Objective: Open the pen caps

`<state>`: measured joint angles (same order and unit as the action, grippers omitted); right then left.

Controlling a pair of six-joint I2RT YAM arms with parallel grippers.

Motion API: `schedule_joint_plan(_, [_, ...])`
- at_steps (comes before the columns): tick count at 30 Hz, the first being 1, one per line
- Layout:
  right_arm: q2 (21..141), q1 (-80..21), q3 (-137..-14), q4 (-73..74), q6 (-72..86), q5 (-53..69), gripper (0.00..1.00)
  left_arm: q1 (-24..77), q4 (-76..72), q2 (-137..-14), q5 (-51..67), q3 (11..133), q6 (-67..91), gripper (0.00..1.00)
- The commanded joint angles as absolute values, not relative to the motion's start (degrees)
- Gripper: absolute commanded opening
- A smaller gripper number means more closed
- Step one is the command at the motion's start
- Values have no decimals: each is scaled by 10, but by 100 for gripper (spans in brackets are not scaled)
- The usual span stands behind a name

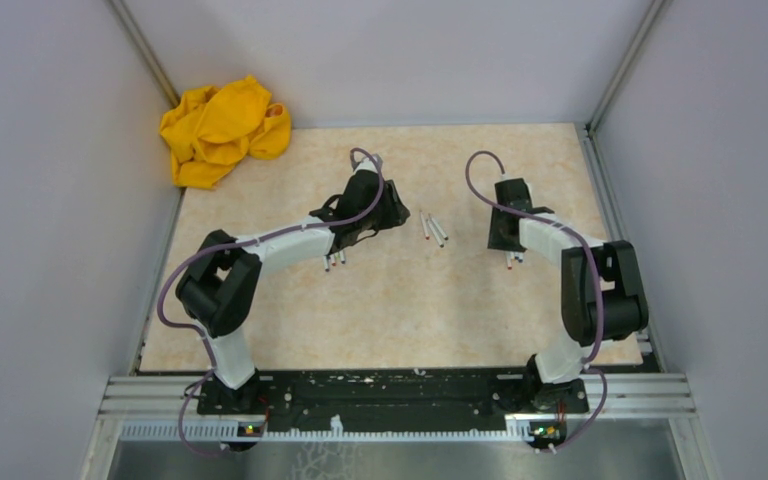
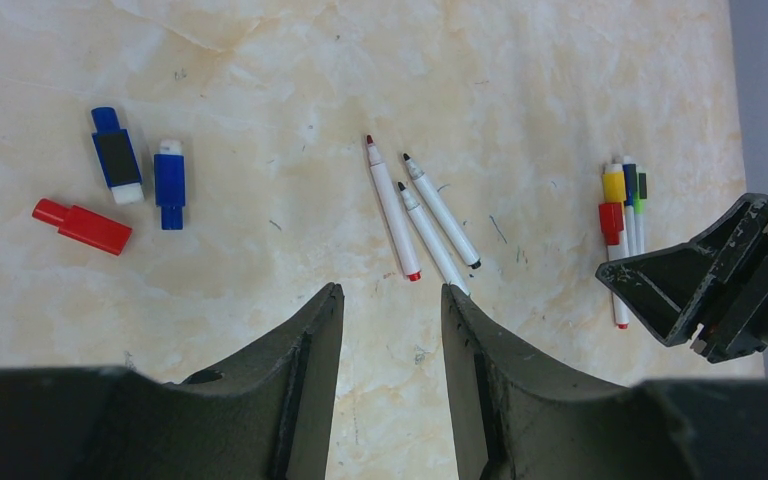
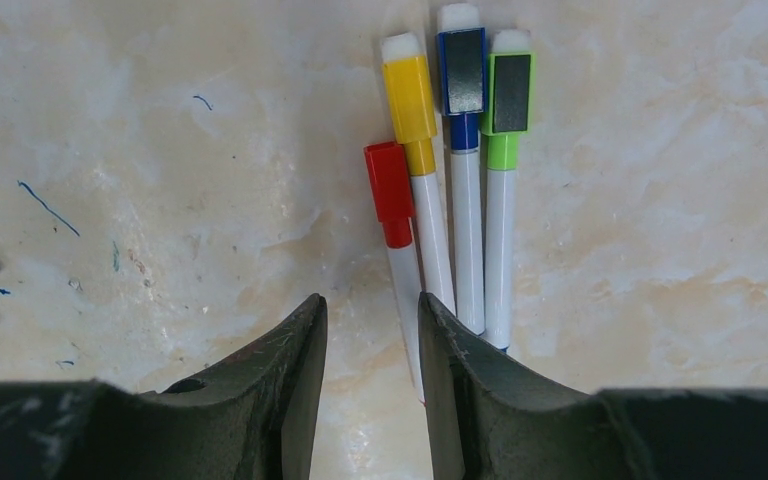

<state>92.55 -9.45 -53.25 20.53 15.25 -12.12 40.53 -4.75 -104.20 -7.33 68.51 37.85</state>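
Status, judged from the layout: three pens done, four to go, and three more partly hidden under the left arm.

Three loose plastic caps (image 2: 82, 225), one red and two blue, lie grouped at the left of the left wrist view. They sit well apart from the three uncapped white-barrelled pens (image 2: 430, 232), which lie side by side mid-table. This looks like sorting: caps to one side, finished pens in the centre.

Four capped white pens (image 3: 467, 220) with red, yellow, blue and green caps lie touching in a row under the right arm. They are presumably the queue.

The left gripper (image 2: 390, 300) hovers just left of the uncapped pens, tilted well off straight down, with its fingers apart and holding nothing.

The right gripper (image 3: 370, 305) hangs over the capped row, its fingers parted by a narrow gap and nothing clamped. The barrel of the red-capped pen (image 3: 390, 193) runs toward that gap, so it is the likely next pick.

Both arms are bent at the elbow and reach forward to mid-table.
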Motion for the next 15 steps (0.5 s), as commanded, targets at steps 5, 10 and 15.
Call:
schedule_joint_plan(5, [941, -89, -528, 183, 161, -109, 39, 412, -59, -1030, -76, 688, 375, 47])
schedule_joint_plan(10, [945, -89, -520, 178, 163, -105, 39, 411, -61, -1029, -76, 682, 376, 47])
schedule_joint_plan(15, [953, -89, -514, 177, 165, -98, 38, 411, -63, -1026, -76, 678, 376, 47])
